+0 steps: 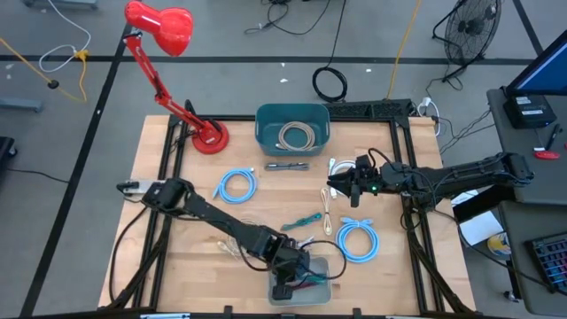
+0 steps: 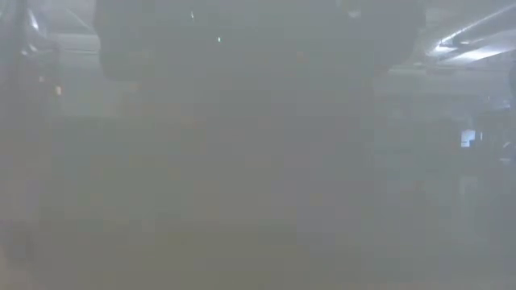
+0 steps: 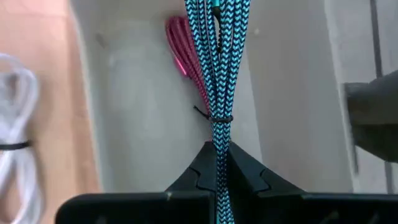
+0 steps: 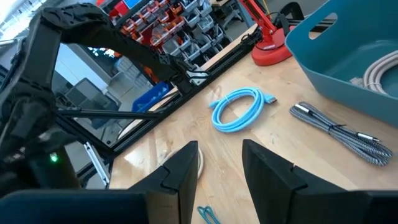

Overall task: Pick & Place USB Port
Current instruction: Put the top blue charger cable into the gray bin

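My left gripper (image 3: 221, 149) is shut on a teal-and-black braided USB cable (image 3: 217, 62), folded into a bundle and bound by a thin black tie. It hangs over a pale bin (image 3: 137, 124) near the table's front edge (image 1: 323, 292), where a pink cable (image 3: 183, 50) lies on the bin's floor. In the high view my left gripper (image 1: 288, 282) stands over that bin. My right gripper (image 4: 219, 149) waits open at the table's right middle (image 1: 335, 184), nothing between its fingers. My left gripper pinches the cable bundle between its two fingers just behind the black tie (image 3: 221, 134), several strands together. The fingers slant down from above and lie along the cable. The bundle reaches past the fingertips into the bin; its far end is out of the picture.
A teal bin (image 1: 292, 124) holding a pale cable stands at the far middle, a red desk lamp (image 1: 168, 35) at the far left. Two light-blue coils (image 1: 237, 184) (image 1: 357, 241), a grey braided cable (image 1: 285, 166), a teal cable (image 1: 301, 221) and a white cable (image 3: 12, 149) lie on the table.
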`<action>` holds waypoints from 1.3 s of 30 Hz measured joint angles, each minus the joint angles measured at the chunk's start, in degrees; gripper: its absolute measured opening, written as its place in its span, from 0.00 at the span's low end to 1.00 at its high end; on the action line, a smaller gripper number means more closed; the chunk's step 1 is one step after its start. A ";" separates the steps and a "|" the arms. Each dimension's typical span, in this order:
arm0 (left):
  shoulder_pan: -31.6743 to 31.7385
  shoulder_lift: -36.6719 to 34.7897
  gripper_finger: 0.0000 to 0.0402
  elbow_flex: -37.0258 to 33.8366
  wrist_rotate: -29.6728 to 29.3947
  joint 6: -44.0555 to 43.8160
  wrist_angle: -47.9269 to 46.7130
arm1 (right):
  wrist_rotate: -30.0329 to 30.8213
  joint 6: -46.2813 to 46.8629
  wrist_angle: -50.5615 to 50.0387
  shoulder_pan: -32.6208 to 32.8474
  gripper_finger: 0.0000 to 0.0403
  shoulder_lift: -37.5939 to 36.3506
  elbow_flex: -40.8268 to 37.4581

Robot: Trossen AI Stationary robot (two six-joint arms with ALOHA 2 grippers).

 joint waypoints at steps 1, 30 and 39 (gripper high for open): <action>-0.02 0.57 0.03 0.02 0.61 -0.10 -0.32 | 0.00 0.02 -0.09 0.00 0.29 0.00 0.00; 0.61 3.45 0.02 0.00 -1.03 -3.00 -2.80 | 0.04 0.00 -0.83 2.71 0.29 0.00 0.00; 1.38 3.45 0.07 0.00 -1.79 -3.18 -3.66 | 0.17 0.48 -0.75 3.41 0.29 0.00 0.00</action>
